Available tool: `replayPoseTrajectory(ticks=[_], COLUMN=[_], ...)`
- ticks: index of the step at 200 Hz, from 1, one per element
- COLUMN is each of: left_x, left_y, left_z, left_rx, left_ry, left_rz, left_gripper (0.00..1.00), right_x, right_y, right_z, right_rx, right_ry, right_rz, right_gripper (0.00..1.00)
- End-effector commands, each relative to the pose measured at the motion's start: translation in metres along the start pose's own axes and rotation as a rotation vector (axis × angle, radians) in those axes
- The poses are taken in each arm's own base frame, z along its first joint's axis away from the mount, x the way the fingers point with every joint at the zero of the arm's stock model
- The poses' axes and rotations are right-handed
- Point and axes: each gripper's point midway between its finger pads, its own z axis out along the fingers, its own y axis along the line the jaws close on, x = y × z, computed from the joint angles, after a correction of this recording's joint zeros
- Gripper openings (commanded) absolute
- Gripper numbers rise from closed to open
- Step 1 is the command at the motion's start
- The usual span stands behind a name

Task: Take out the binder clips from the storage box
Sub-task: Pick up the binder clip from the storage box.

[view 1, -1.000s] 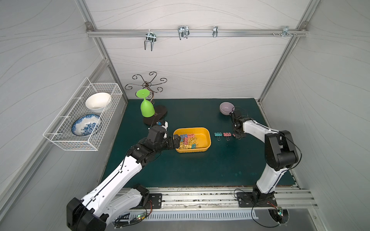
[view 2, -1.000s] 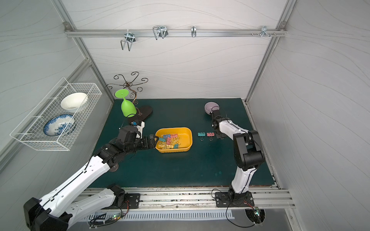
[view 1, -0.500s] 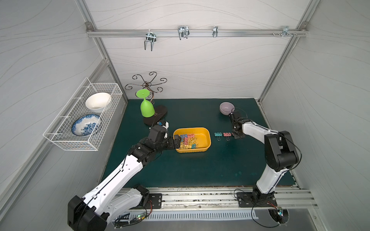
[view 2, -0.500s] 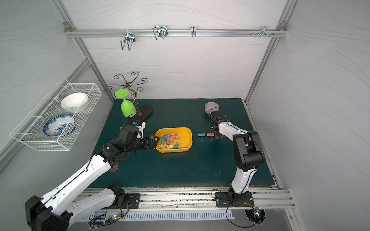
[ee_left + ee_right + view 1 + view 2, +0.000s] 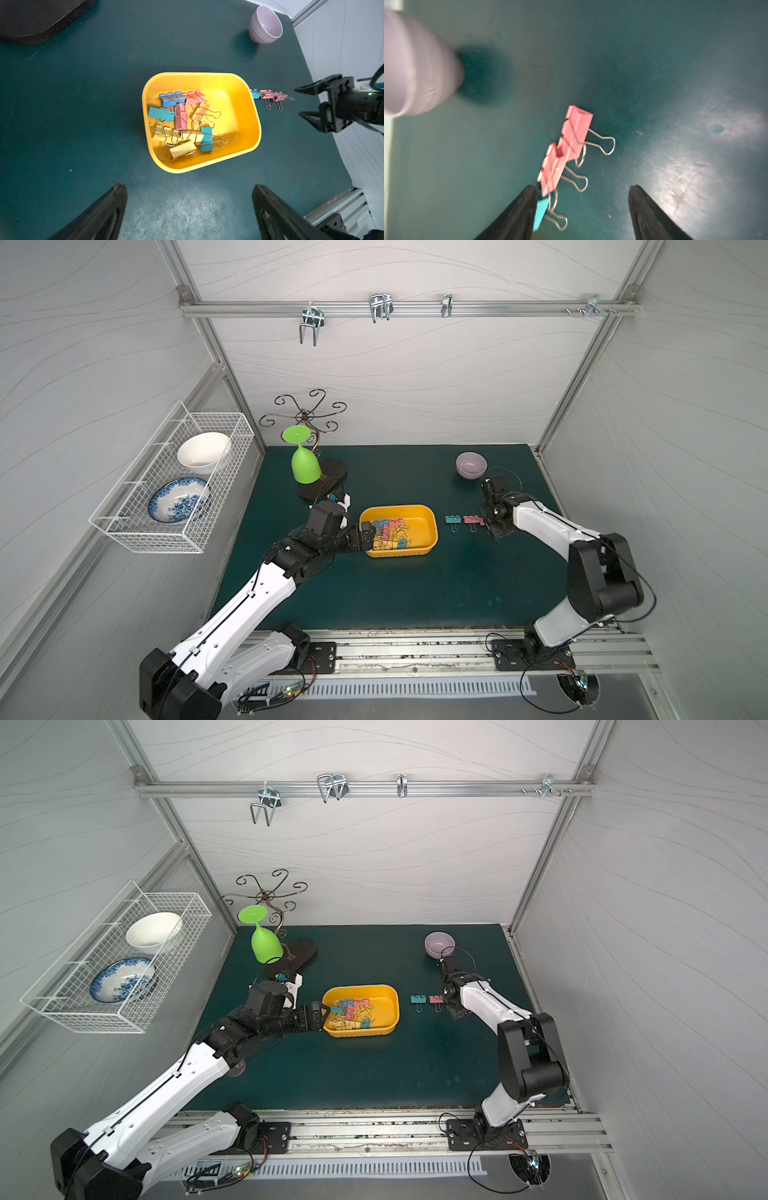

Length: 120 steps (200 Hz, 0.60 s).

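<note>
A lilac bowl (image 5: 471, 464) sits well apart from the green goblet (image 5: 305, 466).

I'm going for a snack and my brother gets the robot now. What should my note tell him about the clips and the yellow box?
The left gripper is open and empty, hovering at the left end of the yellow box.
The right gripper is open and empty, low over the green mat beside the clips that are out.
Done: three clips lie in a row on the mat to the right of the box, one teal clip and two pink clips.
Left: about nine clips in the box, piled together with handles overlapping. Take them out one by one.
</note>
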Motion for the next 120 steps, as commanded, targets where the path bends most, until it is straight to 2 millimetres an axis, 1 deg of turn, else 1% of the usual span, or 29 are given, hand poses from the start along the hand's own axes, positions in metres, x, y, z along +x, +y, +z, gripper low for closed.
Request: replayPoseTrajectory(ticks=[1, 7, 15, 26, 32, 41, 53, 64, 65, 69, 75, 83, 89, 101, 120], left_x=[-0.018, -0.017, -0.016, -0.011, -0.008, -0.004, 0.002, 0.005, 0.005, 0.005, 0.006, 0.005, 0.004, 0.001, -0.005], left_y=[-0.013, -0.014, -0.016, -0.016, -0.016, -0.016, -0.016, -0.018, -0.018, -0.018, -0.018, -0.017, -0.016, -0.016, -0.028], left_z=[-0.010, -0.009, -0.007, -0.001, 0.001, 0.006, 0.014, 0.017, 0.017, 0.019, 0.020, 0.022, 0.023, 0.027, 0.030], left_rx=[0.038, 0.044, 0.054, 0.056, 0.055, 0.058, 0.081, 0.113, 0.115, 0.119, 0.121, 0.121, 0.119, 0.124, 0.179], left_ry=[-0.039, -0.029, -0.015, 0.016, 0.039, 0.071, 0.129, 0.172, 0.174, 0.182, 0.192, 0.200, 0.203, 0.202, 0.203], left_rz=[0.052, 0.061, 0.070, 0.079, 0.082, 0.081, 0.052, 0.027, 0.026, 0.022, 0.021, 0.016, 0.007, -0.025, -0.076], left_gripper=[0.98, 0.99, 0.99, 0.99, 0.99, 0.99, 0.99, 0.99, 0.98, 0.98, 0.99, 0.99, 0.99, 0.99, 0.98], right_x=[0.001, 0.005, 0.016, 0.040, 0.057, 0.081, 0.110, 0.137, 0.138, 0.147, 0.157, 0.171, 0.179, 0.196, 0.219], right_y=[0.008, 0.018, 0.035, 0.058, 0.067, 0.074, 0.076, 0.076, 0.079, 0.076, 0.078, 0.078, 0.079, 0.082, 0.090], right_z=[-0.023, -0.029, -0.041, -0.059, -0.068, -0.078, -0.086, -0.086, -0.088, -0.085, -0.084, -0.081, -0.077, -0.072, -0.064], right_rx=[-0.096, -0.154, -0.248, -0.374, -0.421, -0.453, -0.442, -0.424, -0.430, -0.406, -0.395, -0.383, -0.375, -0.368, -0.383], right_ry=[0.007, 0.024, 0.059, 0.101, 0.134, 0.187, 0.263, 0.344, 0.345, 0.372, 0.390, 0.411, 0.423, 0.463, 0.542], right_rz=[-0.186, -0.246, -0.352, -0.528, -0.624, -0.754, -0.880, -0.955, -0.958, -0.971, -0.984, -1.000, -1.001, -0.989, -0.942], right_gripper=[0.71, 0.70, 0.67, 0.65, 0.63, 0.62, 0.60, 0.56, 0.56, 0.54, 0.52, 0.51, 0.51, 0.47, 0.47])
